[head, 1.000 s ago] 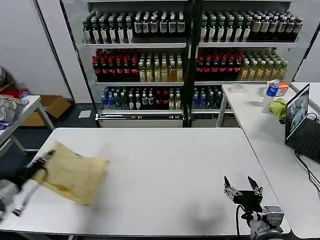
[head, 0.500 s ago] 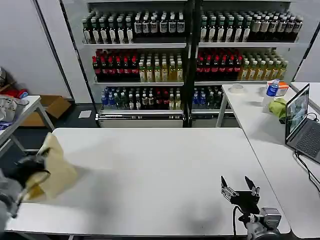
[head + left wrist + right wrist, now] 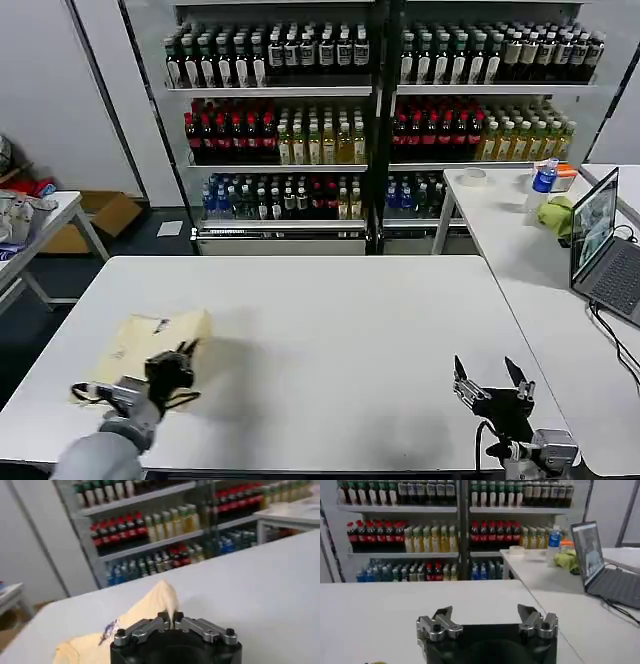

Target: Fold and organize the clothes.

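Observation:
The clothes are one pale cream-yellow T-shirt [image 3: 135, 345], lying folded into a small packet on the left part of the white table [image 3: 340, 330], with a small dark label on top. My left gripper [image 3: 186, 349] is raised over the packet's right edge. In the left wrist view the left gripper [image 3: 172, 618] is shut on a raised fold of the T-shirt [image 3: 150, 605]. My right gripper [image 3: 492, 376] hovers open near the table's front right edge. Nothing lies between the jaws of the right gripper [image 3: 487, 614].
Shelves of bottles [image 3: 370, 110] stand behind the table. A side table on the right carries a laptop [image 3: 598, 225], a green cloth [image 3: 556, 214] and a blue bottle [image 3: 543, 180]. Another table with a whitish heap [image 3: 18, 215] stands far left.
My left gripper has carried the T-shirt from the table's left edge back inward and down. The shirt now lies flatter on the table. The right gripper has shifted slightly.

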Robot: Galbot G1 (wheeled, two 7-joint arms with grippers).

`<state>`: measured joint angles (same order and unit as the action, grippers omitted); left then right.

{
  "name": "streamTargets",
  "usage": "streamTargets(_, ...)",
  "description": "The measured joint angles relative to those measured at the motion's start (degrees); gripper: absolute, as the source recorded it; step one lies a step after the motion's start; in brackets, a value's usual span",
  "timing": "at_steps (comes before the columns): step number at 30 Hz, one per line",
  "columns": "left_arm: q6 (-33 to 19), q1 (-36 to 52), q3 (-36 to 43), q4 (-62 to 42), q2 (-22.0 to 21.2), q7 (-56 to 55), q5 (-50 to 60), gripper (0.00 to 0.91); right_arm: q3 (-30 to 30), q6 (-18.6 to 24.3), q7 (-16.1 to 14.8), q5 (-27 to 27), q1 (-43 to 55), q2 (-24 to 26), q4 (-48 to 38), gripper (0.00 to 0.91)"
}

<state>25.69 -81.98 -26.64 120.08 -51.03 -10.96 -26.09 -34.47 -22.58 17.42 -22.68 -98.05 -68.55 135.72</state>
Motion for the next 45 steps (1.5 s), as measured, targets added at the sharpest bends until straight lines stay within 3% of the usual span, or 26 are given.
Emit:
streamTargets(12, 2.3, 10.0, 14.8, -3.2, -7.1, -4.3, -2.1, 0.020, -2.0, 0.2, -0.5, 1.2, -2.4, -0.4, 2.6, 0.907)
streamTargets(25, 3.2, 21.1, 23.4, -10.5, -17.1, -9.9, -17.3, 0.020, -2.9, 0.1, -0.6, 0.7, -2.1, 0.7, 2.7, 0.907)
streamTargets(26, 3.0, 21.8, 23.6, -11.2, -17.8, -10.2, -18.6, 0.050, -3.0, 0.1, -0.6, 0.6, -2.1, 0.8, 2.7, 0.907)
streamTargets(27, 2.9, 22.5, 23.8, -11.8, -18.5, -10.6, -20.0, 0.181, -3.0, 0.0, -0.6, 0.5, -2.0, 0.9, 2.7, 0.907)
streamTargets(28, 2.7, 23.3, 24.0, -12.5, -19.3, -10.8, -21.5, 0.725, -3.1, 0.0, -0.6, 0.4, -2.0, 1.0, 2.7, 0.907)
streamTargets(29, 2.6, 23.9, 24.2, -13.2, -20.0, -10.9, -22.7, 0.907, -3.2, 0.0, -0.6, 0.3, -1.9, 1.1, 2.7, 0.907)
streamTargets(36, 0.9, 25.7, 25.2, -15.3, -22.6, -10.5, -30.2, 0.907, -3.4, 0.0, -0.7, -0.4, -1.4, 1.8, 2.5, 0.907)
streamTargets(45, 0.1, 23.5, 23.2, -12.0, -22.4, -8.3, -36.9, 0.907, -3.0, 0.0, -1.6, -0.6, -0.3, 2.7, 2.0, 0.907)
